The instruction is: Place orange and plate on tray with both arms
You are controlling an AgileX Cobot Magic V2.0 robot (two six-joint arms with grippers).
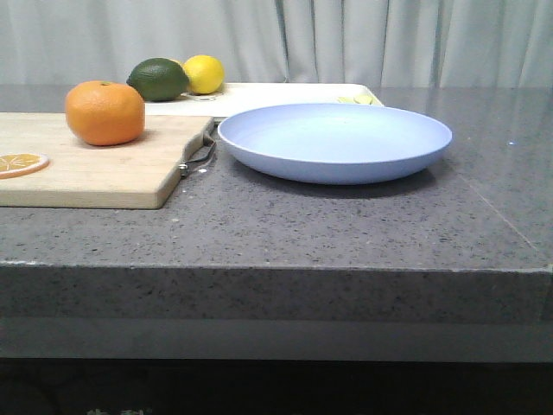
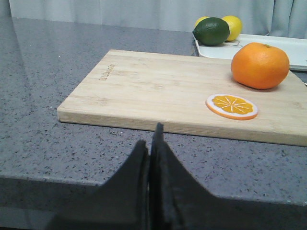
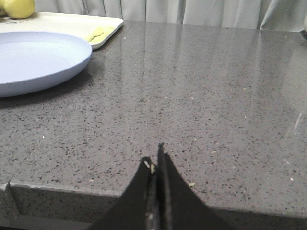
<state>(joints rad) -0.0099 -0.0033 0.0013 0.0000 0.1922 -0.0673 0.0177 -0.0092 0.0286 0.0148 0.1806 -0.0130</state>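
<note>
Claws first: my left claw (image 2: 152, 158) and right claw (image 3: 157, 167) both sit pinched together with nothing in them at the near edge of the speckled grey surface (image 1: 346, 233), so neither pickup looks begun. Further out, the orange (image 1: 104, 112) rests on the wooden cutting board (image 1: 86, 169) at ten o'clock by a dried slice (image 1: 21, 162), the plate (image 1: 335, 141) just beside the board. Beyond, at twelve o'clock before pale curtains (image 1: 346, 39), the tray (image 1: 285, 93) carries an avocado (image 1: 158, 79) and lemons.

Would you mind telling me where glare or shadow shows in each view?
Front view: soft shadow under the plate. Left wrist view: pale sheen on the countertop; left tool a dark silhouette. Right wrist view: curtain reflections streak the counter, right tool dark.
</note>
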